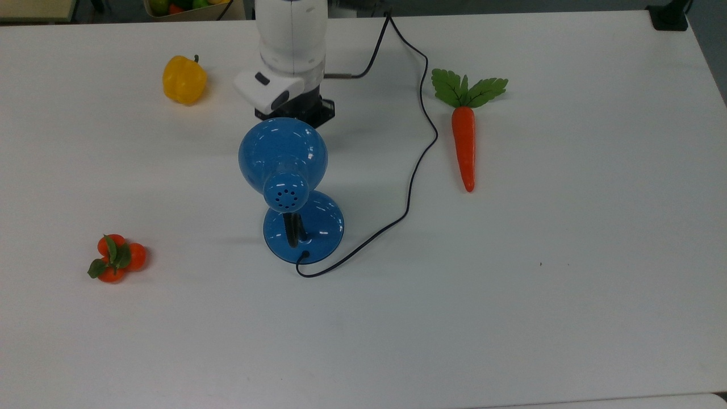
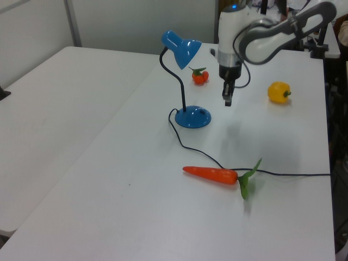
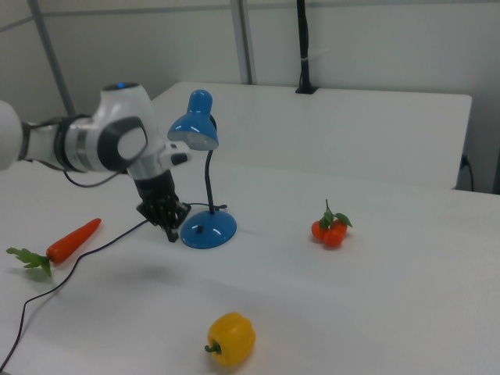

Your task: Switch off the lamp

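Because the lamp (image 2: 185, 81) is standing on a thin bent neck above a small round base, it is probably tipping easily, so a light press on the base switch (not a grasp) is looking wisest. Glossy blue, its dome is showing vent holes. The gripper (image 2: 227, 100) is hovering just beside the base, fingers seemingly narrowed and holding nothing.
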`<state>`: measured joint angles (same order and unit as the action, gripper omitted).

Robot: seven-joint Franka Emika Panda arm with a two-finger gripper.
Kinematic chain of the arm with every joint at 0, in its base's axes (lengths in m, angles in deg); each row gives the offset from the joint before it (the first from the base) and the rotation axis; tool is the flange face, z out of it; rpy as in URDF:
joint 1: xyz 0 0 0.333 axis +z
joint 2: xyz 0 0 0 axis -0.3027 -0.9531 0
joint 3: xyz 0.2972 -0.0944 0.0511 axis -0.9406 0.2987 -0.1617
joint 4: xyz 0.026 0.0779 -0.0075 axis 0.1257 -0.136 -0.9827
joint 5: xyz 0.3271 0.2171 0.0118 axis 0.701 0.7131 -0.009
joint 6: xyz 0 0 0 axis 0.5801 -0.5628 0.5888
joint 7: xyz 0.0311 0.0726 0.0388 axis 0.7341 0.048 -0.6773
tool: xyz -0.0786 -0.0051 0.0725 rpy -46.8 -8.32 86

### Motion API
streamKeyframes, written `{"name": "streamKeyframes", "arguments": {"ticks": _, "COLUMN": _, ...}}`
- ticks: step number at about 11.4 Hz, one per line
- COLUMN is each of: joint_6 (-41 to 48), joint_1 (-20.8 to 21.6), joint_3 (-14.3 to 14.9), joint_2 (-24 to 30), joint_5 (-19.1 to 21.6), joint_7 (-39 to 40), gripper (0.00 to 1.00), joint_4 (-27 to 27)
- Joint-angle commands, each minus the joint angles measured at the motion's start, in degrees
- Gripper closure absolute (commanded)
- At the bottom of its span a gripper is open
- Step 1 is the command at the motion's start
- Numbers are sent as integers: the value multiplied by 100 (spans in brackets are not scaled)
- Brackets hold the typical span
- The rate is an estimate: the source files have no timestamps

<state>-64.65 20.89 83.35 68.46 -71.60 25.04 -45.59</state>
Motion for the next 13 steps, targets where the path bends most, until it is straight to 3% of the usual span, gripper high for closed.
{"name": "streamKeyframes", "arguments": {"ticks": 1, "joint_6": 1482, "joint_1": 147, "joint_3": 44, "joint_2": 292, "joint_5": -133, "joint_7": -166, "gripper": 100, "joint_4": 798}}
{"name": "streamKeyframes", "arguments": {"ticks": 4, "joint_6": 2171, "joint_1": 138, "joint_3": 44, "joint_2": 581, "joint_5": -45, "joint_7": -166, "gripper": 100, "joint_4": 1433}}
{"name": "streamKeyframes", "arguments": {"ticks": 10, "joint_6": 2637, "joint_1": 138, "joint_3": 61, "joint_2": 1223, "joint_5": 183, "joint_7": -122, "gripper": 99, "joint_4": 1496}}
{"name": "streamKeyframes", "arguments": {"ticks": 12, "joint_6": 2734, "joint_1": 138, "joint_3": 61, "joint_2": 1276, "joint_5": 201, "joint_7": -122, "gripper": 87, "joint_4": 1496}}
{"name": "streamKeyframes", "arguments": {"ticks": 13, "joint_6": 2813, "joint_1": 130, "joint_3": 70, "joint_2": 1285, "joint_5": 201, "joint_7": -165, "gripper": 72, "joint_4": 1504}}
